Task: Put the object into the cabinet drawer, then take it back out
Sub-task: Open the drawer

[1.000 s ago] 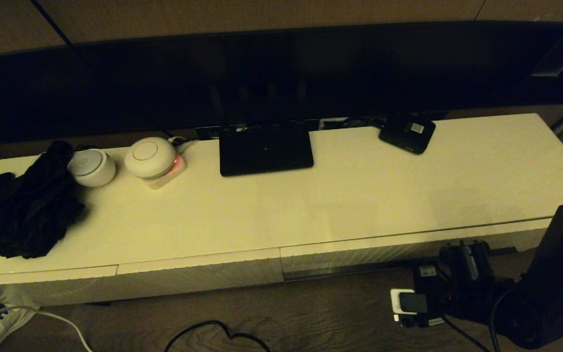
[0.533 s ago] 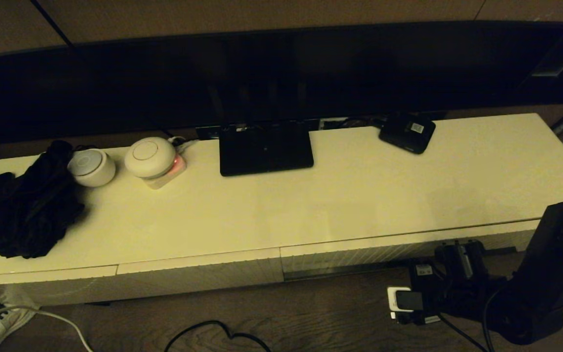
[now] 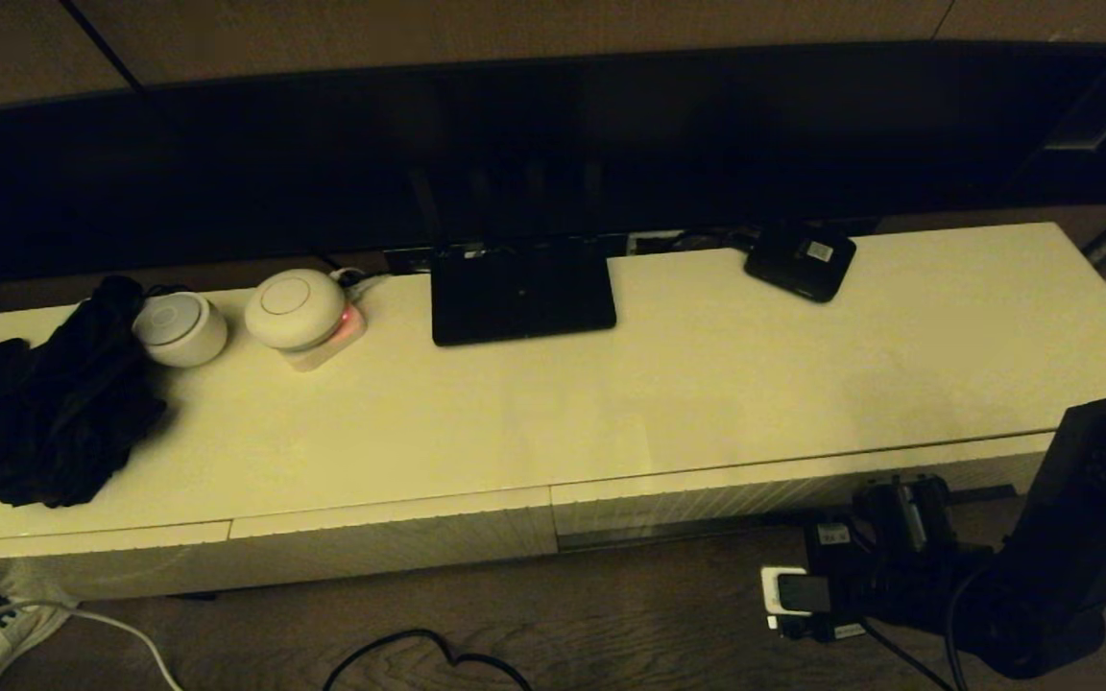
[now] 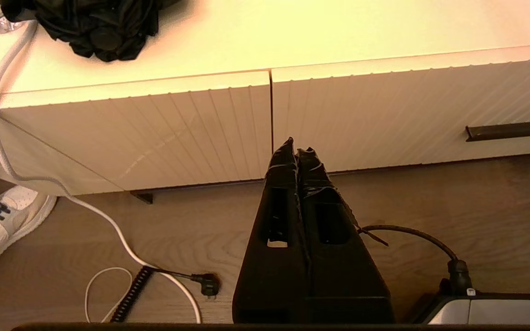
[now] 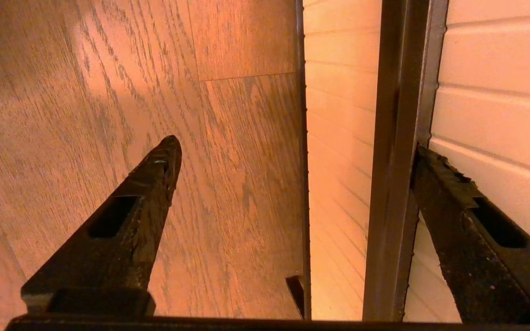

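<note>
Spreading its fingers wide, the right gripper (image 5: 292, 151) is straddling the dark handle bar (image 5: 396, 161) on the closed cabinet drawer (image 3: 783, 494), whose cream ribbed front is sitting at four o'clock. The left gripper (image 4: 298, 151) is idling pinched together. Beyond, the router is sitting in plain view.

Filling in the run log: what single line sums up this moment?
stage: reaching drawer handle | right gripper: jaws open astride dark bar handle of ribbed cream-white cabinet drawer | left gripper: jaws shut, parked | drawer: closed
</note>
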`<state>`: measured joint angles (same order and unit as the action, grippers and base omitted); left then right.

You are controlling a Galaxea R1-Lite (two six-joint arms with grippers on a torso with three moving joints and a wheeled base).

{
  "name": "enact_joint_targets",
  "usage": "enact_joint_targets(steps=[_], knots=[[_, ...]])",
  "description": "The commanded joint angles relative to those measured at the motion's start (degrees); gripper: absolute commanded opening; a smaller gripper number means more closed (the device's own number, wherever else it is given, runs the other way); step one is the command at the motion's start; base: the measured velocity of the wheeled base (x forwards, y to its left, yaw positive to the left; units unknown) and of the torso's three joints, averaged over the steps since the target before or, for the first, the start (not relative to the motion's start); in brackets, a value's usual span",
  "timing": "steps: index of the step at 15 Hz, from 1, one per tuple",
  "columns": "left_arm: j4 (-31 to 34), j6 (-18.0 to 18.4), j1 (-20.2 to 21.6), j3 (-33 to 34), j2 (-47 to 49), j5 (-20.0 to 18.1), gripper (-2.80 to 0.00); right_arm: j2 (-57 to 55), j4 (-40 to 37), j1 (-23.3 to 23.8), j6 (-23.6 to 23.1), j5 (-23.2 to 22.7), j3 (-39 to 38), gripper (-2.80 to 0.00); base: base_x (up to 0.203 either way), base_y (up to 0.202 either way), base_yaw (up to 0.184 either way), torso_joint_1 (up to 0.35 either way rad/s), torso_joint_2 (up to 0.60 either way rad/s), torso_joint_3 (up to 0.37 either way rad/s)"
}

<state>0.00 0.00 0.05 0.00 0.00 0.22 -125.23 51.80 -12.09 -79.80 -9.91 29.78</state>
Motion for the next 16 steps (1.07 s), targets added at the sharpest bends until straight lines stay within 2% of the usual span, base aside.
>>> enact_joint_targets(steps=[1, 12, 16], knots=[[0.0, 0.0, 0.0, 0.2, 0.0, 0.0, -2.8, 0.4, 0.1, 0.0, -0.4, -0.2, -1.2, 0.0, 0.0, 0.0, 0.0, 0.0, 0.0, 0.0], [0.0, 0.0, 0.0, 0.2, 0.0, 0.0, -2.8, 1.1, 0.2, -1.2, -0.4, -0.5, -6.6, 0.0, 0.0, 0.0, 0.0, 0.0, 0.0, 0.0], [0.0, 0.0, 0.0, 0.2, 0.0, 0.0, -2.8, 5.6, -0.3, -1.2, -0.5, -0.5, -6.4, 0.0, 0.0, 0.0, 0.0, 0.0, 0.0, 0.0]])
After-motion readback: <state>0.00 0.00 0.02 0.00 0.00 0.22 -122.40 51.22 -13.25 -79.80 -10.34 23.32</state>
